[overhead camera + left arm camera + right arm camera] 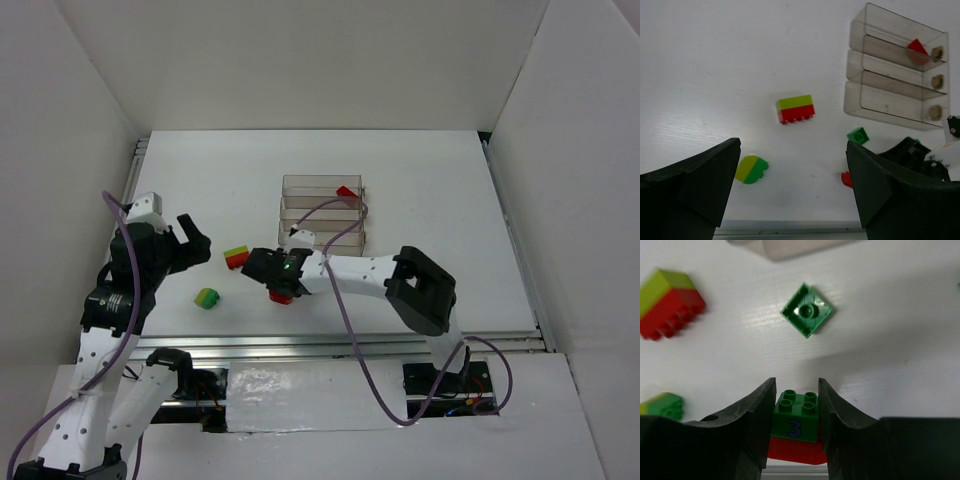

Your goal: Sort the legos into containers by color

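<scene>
Right fingers (757, 425) flush on green-red stack (795, 424), green brick (807, 309) ahead

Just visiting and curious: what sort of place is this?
Likely a robot test cell: white walls box in the table, two arms bolted at its edge, only legos and containers on it.

The gripped green brick hides much of the red brick (795, 450) beneath it. The top edge cuts off a blurred bin (790, 247). The left edge crops a two-colour brick (660, 405).
</scene>
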{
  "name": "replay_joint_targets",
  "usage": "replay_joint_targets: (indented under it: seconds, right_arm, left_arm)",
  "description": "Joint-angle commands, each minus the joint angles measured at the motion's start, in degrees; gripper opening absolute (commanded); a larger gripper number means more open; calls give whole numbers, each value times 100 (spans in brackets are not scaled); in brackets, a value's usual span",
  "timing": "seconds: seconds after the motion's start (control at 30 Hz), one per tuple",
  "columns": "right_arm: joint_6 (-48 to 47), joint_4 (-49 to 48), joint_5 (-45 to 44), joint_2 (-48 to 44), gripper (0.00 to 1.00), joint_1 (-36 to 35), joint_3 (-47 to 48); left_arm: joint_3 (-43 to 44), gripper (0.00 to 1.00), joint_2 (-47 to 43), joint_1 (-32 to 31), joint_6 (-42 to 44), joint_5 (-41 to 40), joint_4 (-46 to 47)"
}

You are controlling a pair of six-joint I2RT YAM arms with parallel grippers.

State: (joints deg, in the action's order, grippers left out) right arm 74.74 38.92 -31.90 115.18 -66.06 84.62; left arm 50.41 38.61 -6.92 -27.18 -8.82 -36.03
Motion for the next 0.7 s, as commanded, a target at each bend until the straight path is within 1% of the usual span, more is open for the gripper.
replay_joint_targets:
  seconds: [0.0,0.07,0.1,0.17,0.2,0.27,0.33,0.37,0.4,0.43,0.53,0.6,0.67]
  right_arm:
    - [330,274,-738,-1205,0,233,-94]
    - [444,327,-1018,-1531,0,287,-234]
    - [480,345,-1116,-1838,0,313,-261]
    - [734,476,-1335,-2094,0,322,-271]
    - [796,520,-1502,-2296,0,305,-262]
    - [998,634,-1617,-2455,0,313,-192]
    - [1165,731,-1775,-2614,0,305,-139]
    - [1374,862,-1819,-2675,0,313,-86]
    - [1481,933,-1889,-2711,0,313,-69]
    - [1578,977,-1916,-2754,0,313,-60]
    - [1859,995,-1943,-2956,0,296,-156]
    - [1886,951,-1952,-3018,0,278,-226]
    - [1895,977,-1969,-3045,0,243,-218]
  left_arm:
    - [-127,99,33,24,-216,1502,709]
    - [-251,100,24,15,-515,2302,1122]
    - [-347,100,6,15,-899,3106,1768]
    - [-707,100,-64,-142,-1375,3692,2510]
    - [-943,100,-99,-248,-1752,3947,3262]
    - [-1086,99,-99,-791,-1948,3888,3829]
    - [-1191,100,-12,-1257,-1949,3565,4373]
    - [-1209,100,41,-1703,-1862,3432,4490]
    - [-1270,100,137,-1908,-1826,3178,4621]
    - [-1297,100,181,-2249,-1783,3089,4753]
    - [-1420,99,331,-2725,-1616,2808,5271]
    - [-1499,99,410,-2911,-1598,2632,5404]
    - [-1491,99,515,-2964,-1571,2412,5405]
